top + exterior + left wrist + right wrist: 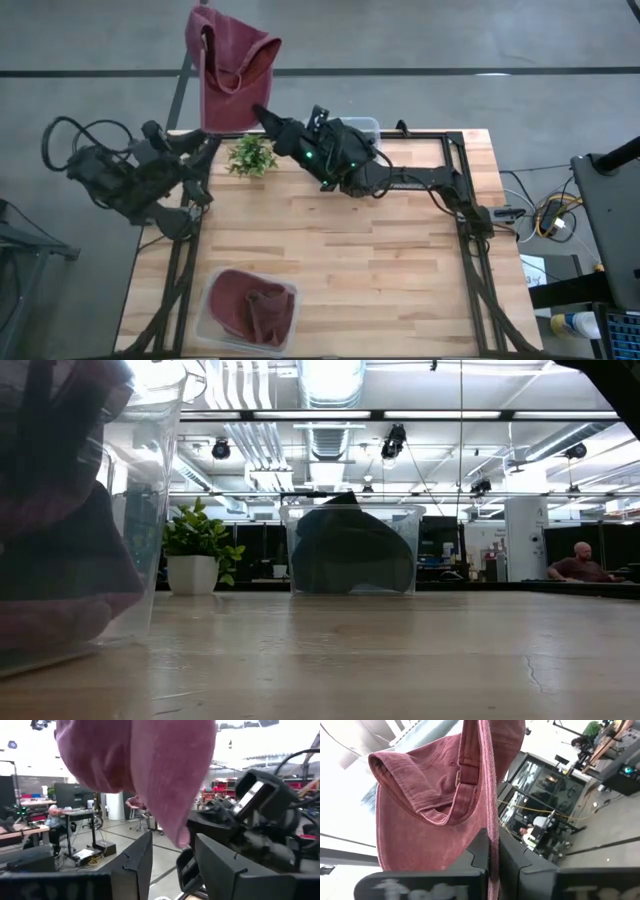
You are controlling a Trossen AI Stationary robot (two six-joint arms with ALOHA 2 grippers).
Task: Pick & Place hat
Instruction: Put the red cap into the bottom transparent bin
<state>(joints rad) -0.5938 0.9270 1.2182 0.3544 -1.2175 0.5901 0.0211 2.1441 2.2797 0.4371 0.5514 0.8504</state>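
I had the right gripper (492, 857) pinching the maroon hat (230, 70), hanging beyond the table's (400, 270) far edge near the plant (251, 155). The left gripper (172, 862) waited, jaws spread.

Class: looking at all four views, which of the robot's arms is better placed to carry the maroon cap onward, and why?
The right. The right gripper is shut on the maroon cotton cap, lifted beyond the table's far edge. The left gripper is open, holding nothing.

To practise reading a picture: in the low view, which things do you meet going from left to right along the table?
Clear tub with red cloth → potted plant → clear bin with a dark thing inside.
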